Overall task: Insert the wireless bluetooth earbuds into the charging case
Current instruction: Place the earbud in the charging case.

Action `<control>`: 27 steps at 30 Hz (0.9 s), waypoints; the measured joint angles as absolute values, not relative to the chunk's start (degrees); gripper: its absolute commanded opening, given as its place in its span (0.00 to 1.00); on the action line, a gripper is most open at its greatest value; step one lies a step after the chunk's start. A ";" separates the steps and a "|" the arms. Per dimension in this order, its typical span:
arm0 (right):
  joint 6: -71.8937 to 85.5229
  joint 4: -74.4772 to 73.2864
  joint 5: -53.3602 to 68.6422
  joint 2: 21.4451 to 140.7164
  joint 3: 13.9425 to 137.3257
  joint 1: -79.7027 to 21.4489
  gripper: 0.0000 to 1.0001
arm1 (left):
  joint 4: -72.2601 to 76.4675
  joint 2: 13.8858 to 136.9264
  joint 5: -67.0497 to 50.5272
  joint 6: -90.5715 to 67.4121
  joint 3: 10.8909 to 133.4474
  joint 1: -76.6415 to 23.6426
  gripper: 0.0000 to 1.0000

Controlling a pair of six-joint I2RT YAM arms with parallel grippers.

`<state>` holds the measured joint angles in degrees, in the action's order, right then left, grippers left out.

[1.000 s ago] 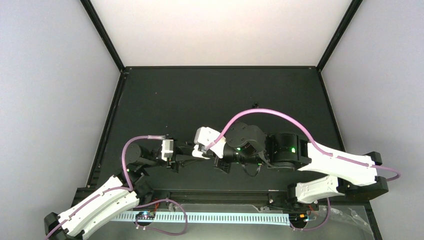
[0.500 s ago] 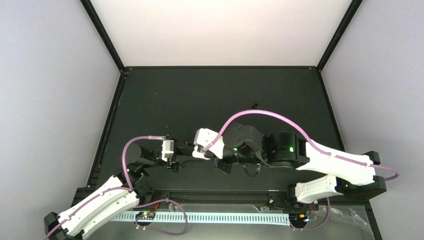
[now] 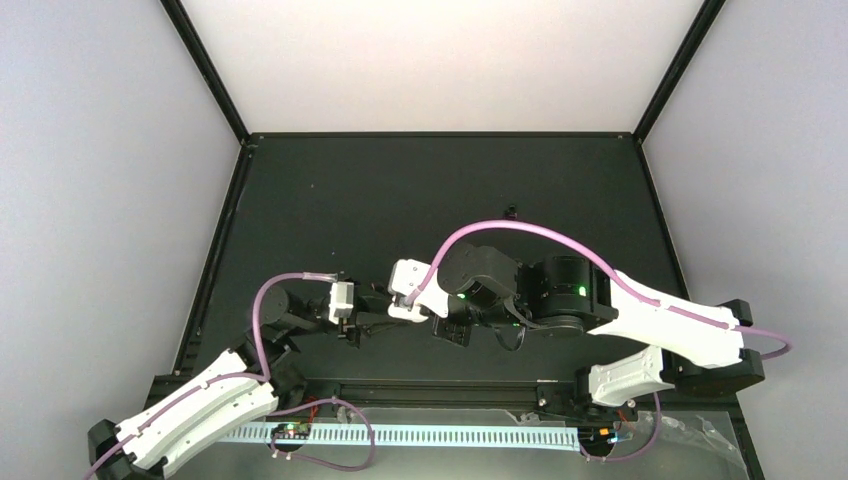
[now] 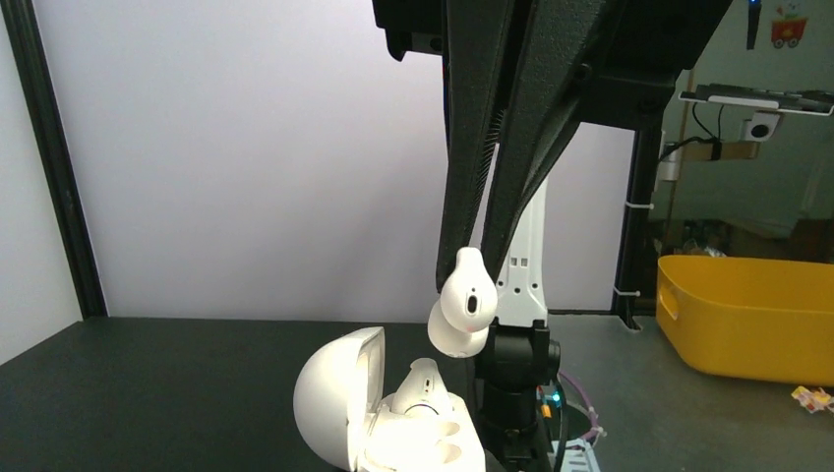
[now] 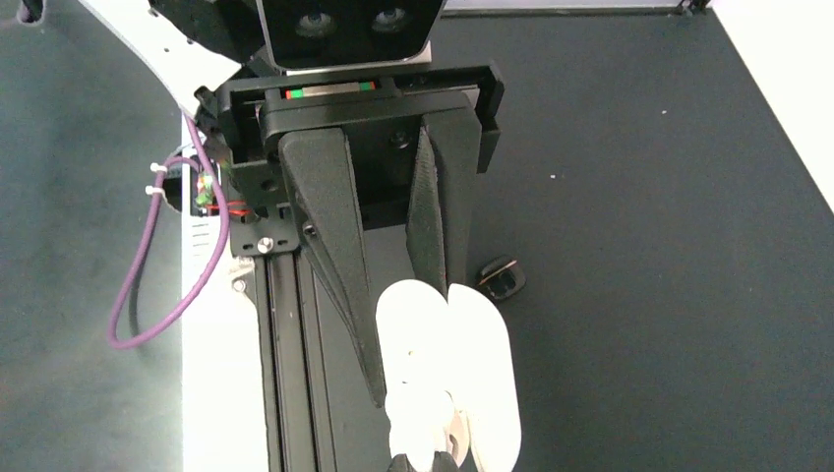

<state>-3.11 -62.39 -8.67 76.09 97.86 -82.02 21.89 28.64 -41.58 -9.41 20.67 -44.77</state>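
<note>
While the right end effector is clamped on the white charging case (image 4: 339, 398), the left end effector comes down from above with its two black fingers pressed together on a white earbud (image 4: 462, 313). In the left wrist view, the case is open, with its rounded lid tipped up on the left. A second earbud (image 4: 423, 379) already sits in the case with its stem end poking upward. The held earbud hangs just above the case, a little to the right of the seated one, and does not appear to touch either. In the right wrist view, the right fingers grip the case from both sides. A small black object (image 5: 502, 278) lies on the dark tabletop (image 5: 639, 246) just beside them. A yellow bin (image 4: 747, 315) stands beyond the tabletop's edge, well away from the case.
</note>
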 measured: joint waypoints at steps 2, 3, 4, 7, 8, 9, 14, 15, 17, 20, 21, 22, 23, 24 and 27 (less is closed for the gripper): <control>-3.11 -63.29 -8.67 76.47 97.91 -82.02 0.01 | 21.43 28.97 -41.56 -8.97 20.71 -45.01 0.02; -3.11 -63.53 -8.64 76.58 97.93 -82.02 0.01 | 21.12 29.21 -41.56 -8.84 20.78 -45.15 0.01; -3.09 -63.75 -8.62 76.75 97.97 -82.02 0.01 | 20.80 29.39 -41.56 -8.67 20.88 -45.28 0.02; -3.07 -64.27 -8.56 76.90 98.08 -82.02 0.01 | 20.14 30.02 -41.50 -8.25 21.28 -45.67 0.02; -3.07 -64.49 -8.51 76.90 98.24 -82.02 0.01 | 20.05 30.15 -41.41 -8.10 21.30 -45.78 0.02; -3.07 -64.55 -8.47 76.90 98.37 -82.02 0.01 | 19.86 30.20 -41.36 -8.01 21.30 -45.89 0.02; -3.05 -64.60 -8.43 77.01 98.72 -82.02 0.01 | 19.49 31.03 -41.30 -7.60 21.30 -46.41 0.02; -3.05 -64.60 -8.43 77.17 98.72 -82.02 0.01 | 19.46 31.16 -41.30 -7.55 21.30 -46.54 0.01; -2.98 -64.58 -8.40 77.67 98.72 -82.02 0.01 | 19.27 31.27 -41.28 -7.51 21.30 -46.72 0.02; -2.90 -64.58 -8.19 78.76 98.72 -82.02 0.01 | 19.27 31.27 -41.23 -7.46 21.32 -46.94 0.02; -2.90 -64.58 -8.01 79.09 98.72 -82.02 0.01 | 19.25 31.27 -41.23 -7.46 21.32 -46.98 0.02; -2.90 -64.58 -7.88 79.40 98.72 -82.02 0.01 | 19.27 31.24 -41.23 -7.46 21.32 -47.00 0.02; -2.90 -64.55 -7.75 79.64 98.72 -82.02 0.01 | 19.27 31.24 -41.19 -7.46 21.32 -47.00 0.02; -2.90 -64.55 -7.70 79.85 98.72 -82.02 0.01 | 19.27 31.27 -41.19 -7.46 21.32 -47.00 0.02; -2.90 -64.55 -7.70 79.99 98.72 -82.02 0.01 | 19.00 31.27 -41.19 -7.46 21.32 -47.03 0.02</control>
<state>-2.90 -64.55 -7.70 79.99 98.72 -82.02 19.00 31.27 -41.19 -7.46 21.32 -47.03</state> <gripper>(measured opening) 0.014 0.220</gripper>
